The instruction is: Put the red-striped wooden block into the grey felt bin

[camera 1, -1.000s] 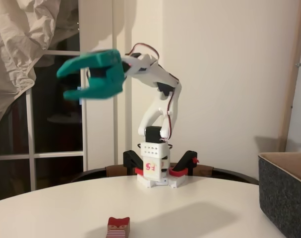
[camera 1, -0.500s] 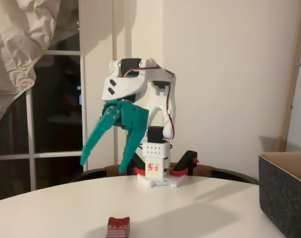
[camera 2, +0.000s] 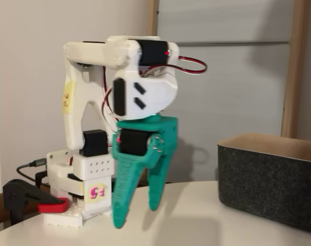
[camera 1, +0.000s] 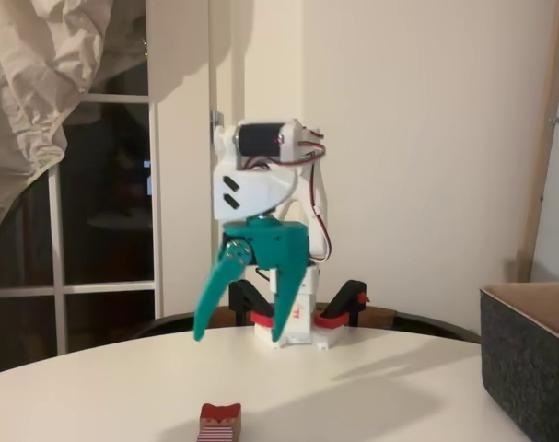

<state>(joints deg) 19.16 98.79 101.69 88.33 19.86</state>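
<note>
The red-striped wooden block (camera 1: 219, 423) lies on the white table near the front edge in a fixed view, its red top up and its striped face toward the camera. My teal gripper (camera 1: 239, 338) (camera 2: 137, 218) hangs open, fingers pointing down, well above the table and behind the block, with nothing between the fingers. The grey felt bin (camera 1: 529, 354) (camera 2: 270, 179) stands at the right in both fixed views, its tan inner side showing at the rim. Block and bin lie far apart.
The arm's white base (camera 1: 293, 318) (camera 2: 78, 197) is clamped at the table's far edge with black and red clamps (camera 1: 348, 304). A window and a hanging cloth (camera 1: 49, 101) are behind on the left. The round white table (camera 1: 371, 387) spreads between block and bin.
The arm has swung from raised and reaching left to folded downward; the open gripper now points down and has moved right and lower. Block and bin have not moved.
</note>
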